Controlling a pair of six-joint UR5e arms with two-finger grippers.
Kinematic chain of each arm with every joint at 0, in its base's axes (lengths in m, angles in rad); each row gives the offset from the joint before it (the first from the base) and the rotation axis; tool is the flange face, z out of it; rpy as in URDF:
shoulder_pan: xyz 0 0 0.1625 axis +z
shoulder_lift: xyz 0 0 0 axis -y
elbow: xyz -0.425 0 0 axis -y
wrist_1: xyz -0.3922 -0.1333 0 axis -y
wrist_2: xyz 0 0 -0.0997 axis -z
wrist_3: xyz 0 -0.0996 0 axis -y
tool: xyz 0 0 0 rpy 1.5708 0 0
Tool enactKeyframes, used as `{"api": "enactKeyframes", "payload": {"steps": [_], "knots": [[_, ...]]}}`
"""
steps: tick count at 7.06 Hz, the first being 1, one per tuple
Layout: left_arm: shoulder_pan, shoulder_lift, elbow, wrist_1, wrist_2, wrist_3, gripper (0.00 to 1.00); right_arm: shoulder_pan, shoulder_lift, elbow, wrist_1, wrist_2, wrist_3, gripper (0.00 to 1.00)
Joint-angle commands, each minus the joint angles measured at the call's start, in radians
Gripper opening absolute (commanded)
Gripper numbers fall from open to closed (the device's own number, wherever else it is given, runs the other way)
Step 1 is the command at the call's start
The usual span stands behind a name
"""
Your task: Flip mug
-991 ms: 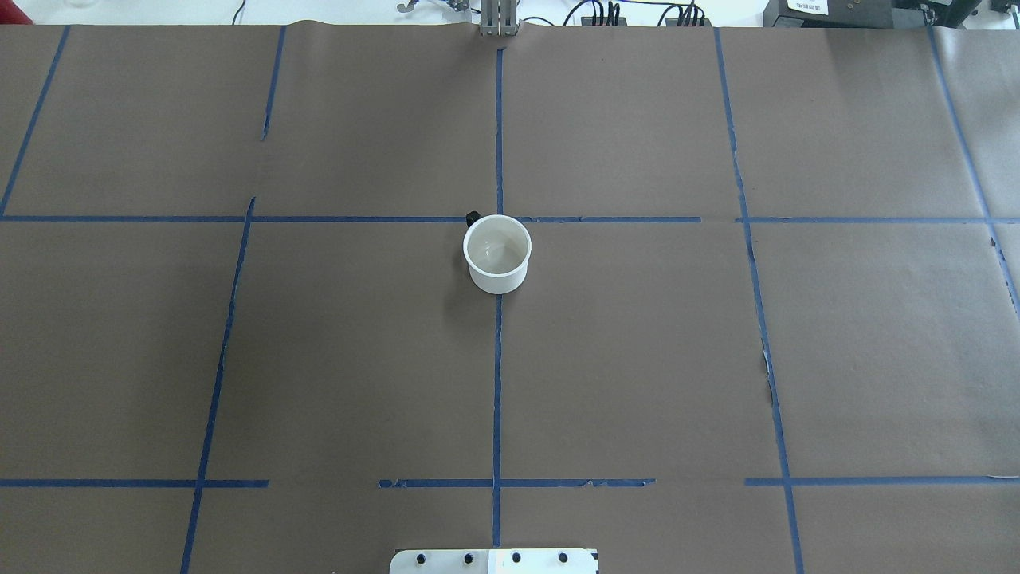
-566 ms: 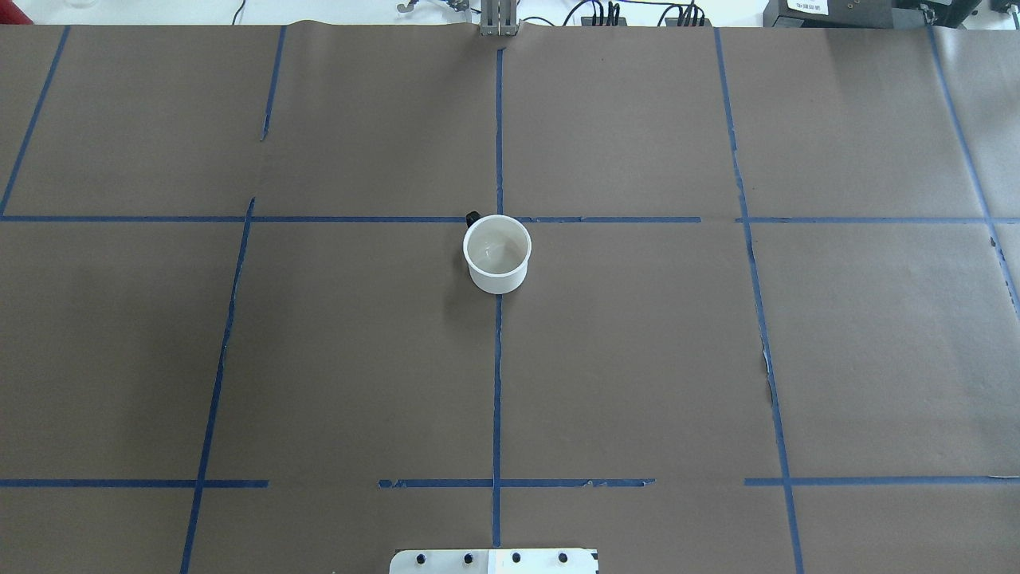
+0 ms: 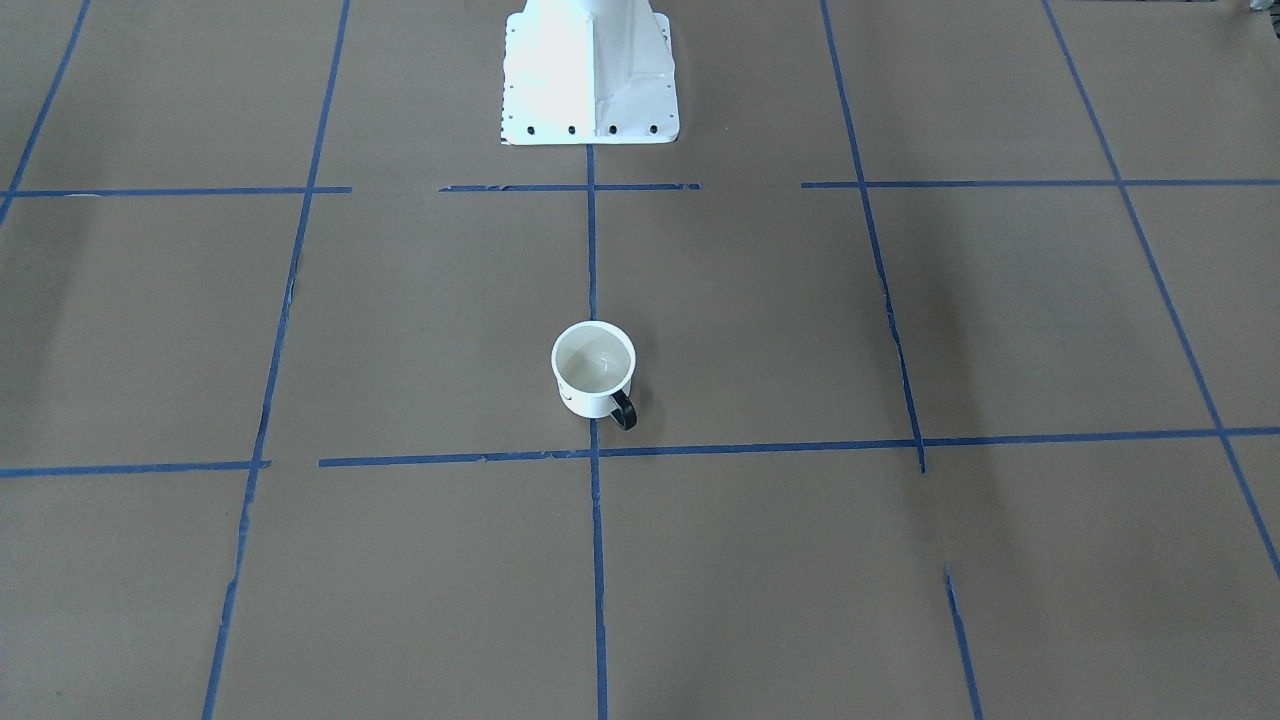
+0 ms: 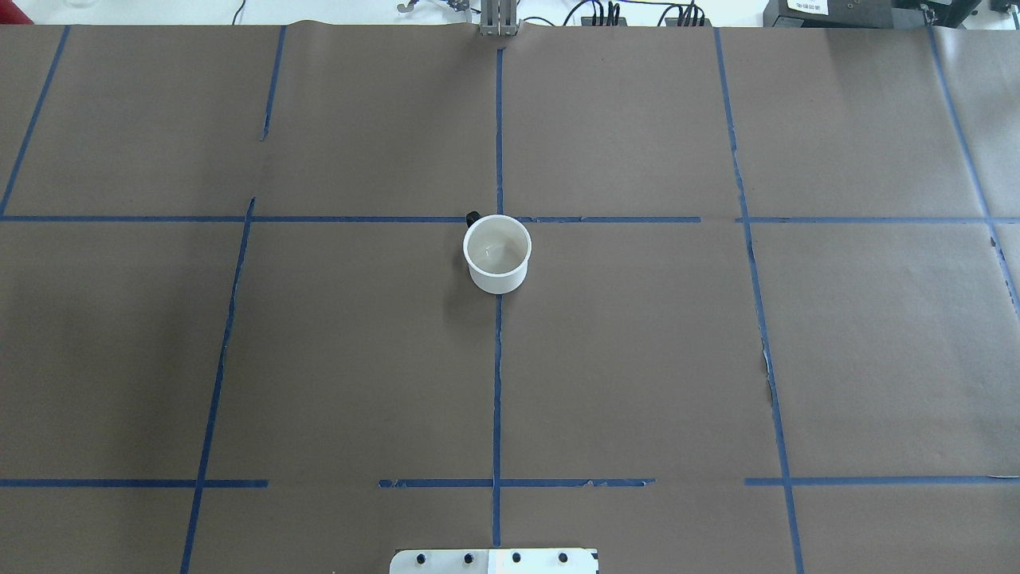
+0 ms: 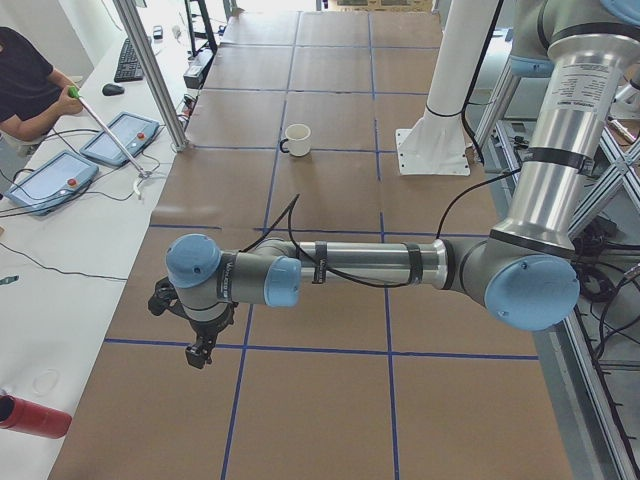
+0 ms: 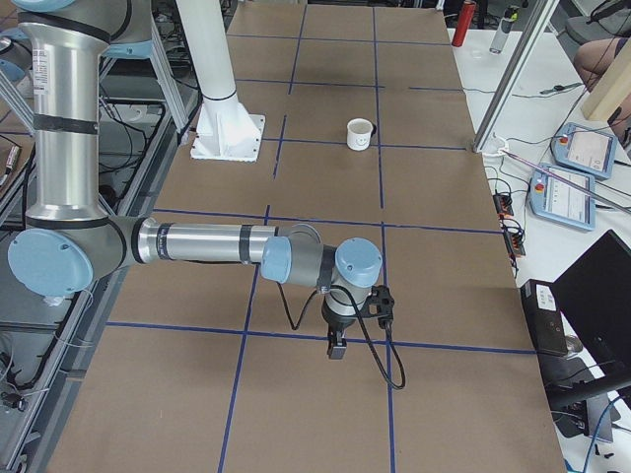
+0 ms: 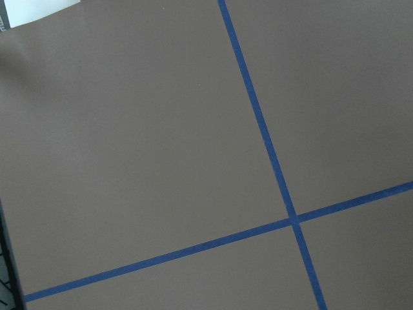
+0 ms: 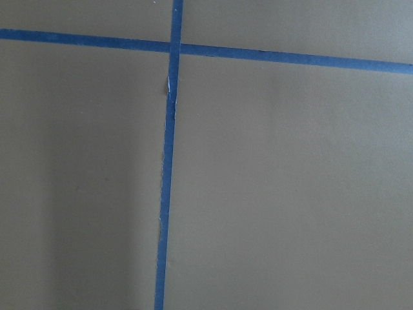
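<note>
My left end effector (image 5: 198,352) and right end effector (image 6: 336,347) hang well above the worktop (image 4: 637,383) at its opposite ends. Both are empty, but whether either is released or clenched I cannot tell. The mug (image 4: 497,253) stands mouth up mid-worktop, just beside a tape crossing (image 4: 499,219), with its handle (image 3: 622,410) pointing away from my base. I judge a grasp across the rim, then a turn-over, would work best. There is open room all round, and the edges are well apart.

Upright mug (image 5: 297,139) beyond left arm (image 5: 380,265)
</note>
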Motion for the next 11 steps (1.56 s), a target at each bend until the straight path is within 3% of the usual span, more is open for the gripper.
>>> {"api": "enactKeyframes", "payload": {"steps": [1, 11], "knots": [[0.004, 0.018, 0.005, -0.023, -0.011, -0.002, 1.00, 0.000, 0.000, 0.000, 0.000, 0.000, 0.000, 1.00], [0.004, 0.018, -0.032, -0.023, -0.014, -0.012, 1.00, 0.000, 0.000, 0.000, 0.000, 0.000, 0.000, 1.00]]}}
